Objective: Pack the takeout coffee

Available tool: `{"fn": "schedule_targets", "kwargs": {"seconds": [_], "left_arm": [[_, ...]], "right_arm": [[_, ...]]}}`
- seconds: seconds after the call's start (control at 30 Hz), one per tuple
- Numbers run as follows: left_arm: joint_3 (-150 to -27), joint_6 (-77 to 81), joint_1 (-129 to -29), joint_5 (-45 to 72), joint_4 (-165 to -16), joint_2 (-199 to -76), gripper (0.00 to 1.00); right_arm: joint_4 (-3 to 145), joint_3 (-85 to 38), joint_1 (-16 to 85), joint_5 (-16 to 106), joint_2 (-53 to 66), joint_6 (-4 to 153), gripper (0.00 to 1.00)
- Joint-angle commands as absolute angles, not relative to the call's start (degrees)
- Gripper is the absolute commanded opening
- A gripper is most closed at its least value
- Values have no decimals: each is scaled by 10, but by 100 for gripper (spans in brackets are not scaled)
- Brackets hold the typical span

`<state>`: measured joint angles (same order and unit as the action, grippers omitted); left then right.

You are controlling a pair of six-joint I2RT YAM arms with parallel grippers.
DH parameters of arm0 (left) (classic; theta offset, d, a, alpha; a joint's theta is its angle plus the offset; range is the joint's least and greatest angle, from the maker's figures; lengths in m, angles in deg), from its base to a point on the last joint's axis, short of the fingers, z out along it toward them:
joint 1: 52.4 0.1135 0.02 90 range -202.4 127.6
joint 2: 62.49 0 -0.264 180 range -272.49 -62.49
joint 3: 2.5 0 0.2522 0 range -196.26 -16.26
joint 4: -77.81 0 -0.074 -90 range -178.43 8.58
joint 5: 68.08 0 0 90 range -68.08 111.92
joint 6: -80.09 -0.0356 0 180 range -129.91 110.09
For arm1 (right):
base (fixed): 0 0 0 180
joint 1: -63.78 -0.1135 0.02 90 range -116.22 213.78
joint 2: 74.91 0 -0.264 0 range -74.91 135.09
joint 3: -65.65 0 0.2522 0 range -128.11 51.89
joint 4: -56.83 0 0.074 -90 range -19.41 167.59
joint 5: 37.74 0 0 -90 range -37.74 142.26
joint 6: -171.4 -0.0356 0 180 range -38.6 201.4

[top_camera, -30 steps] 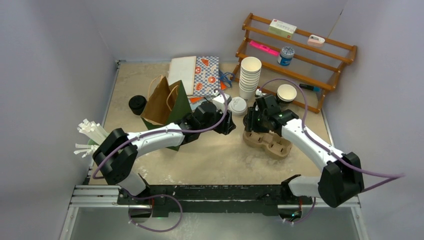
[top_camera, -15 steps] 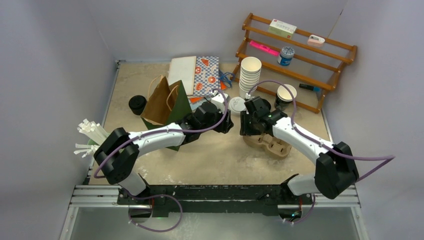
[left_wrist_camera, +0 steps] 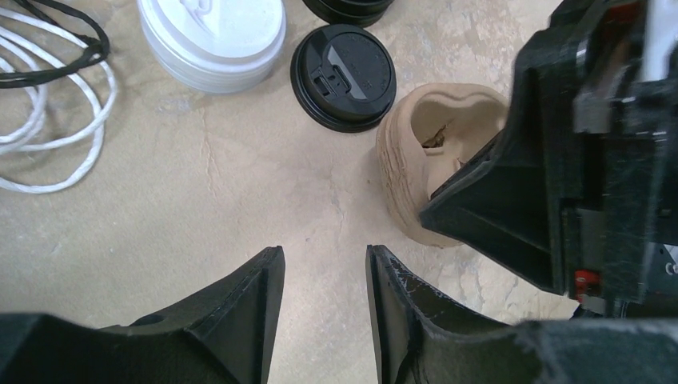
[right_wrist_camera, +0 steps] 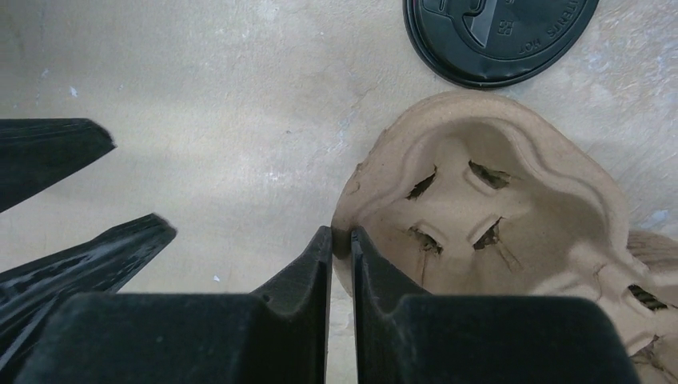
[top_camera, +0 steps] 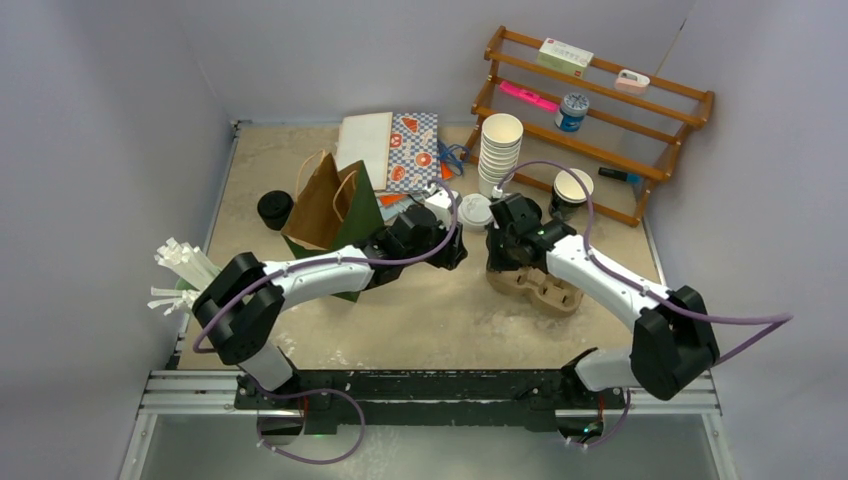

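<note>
Right wrist view: the right jaws have slid over to the near-left end of the pulp carrier [right_wrist_camera: 496,200] and look pinched on its rim, I think. Left jaws hang apart, empty, over the bench [left_wrist_camera: 200,184]. Takeout coffee [top_camera: 573,187] sits by the rack [top_camera: 706,103], so it's not packed yet.

One paper bag, green outside and brown inside [top_camera: 318,205], stands left of centre. To its right sit one takeout coffee [top_camera: 573,187] and one pulp cup carrier [top_camera: 550,290].
</note>
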<state>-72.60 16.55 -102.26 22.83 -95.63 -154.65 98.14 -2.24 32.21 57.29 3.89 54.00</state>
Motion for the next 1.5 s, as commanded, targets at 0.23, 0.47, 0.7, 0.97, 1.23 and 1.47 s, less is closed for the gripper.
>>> {"fn": "schedule_targets", "kwargs": {"seconds": [0.23,0.47,0.7,0.97,1.23,1.47], "left_arm": [[-726,182,-1018,162,-1011,-1579,45],[-711,206,-1018,107,-1067,-1602,49],[-676,256,-1018,75,-1143,-1604,47],[-617,321,-1016,74,-1225,-1572,51],[-552,387,-1016,48,-1357,-1555,50],[-544,413,-1016,23,-1419,-1574,57]], "right_arm": [[1002,-32,318,588,-34,535,8],[995,-14,318,582,-60,527,9],[980,20,319,526,-100,494,5],[959,53,319,523,-147,465,0],[966,57,319,523,-177,457,0],[975,44,319,523,-179,458,0]]}}
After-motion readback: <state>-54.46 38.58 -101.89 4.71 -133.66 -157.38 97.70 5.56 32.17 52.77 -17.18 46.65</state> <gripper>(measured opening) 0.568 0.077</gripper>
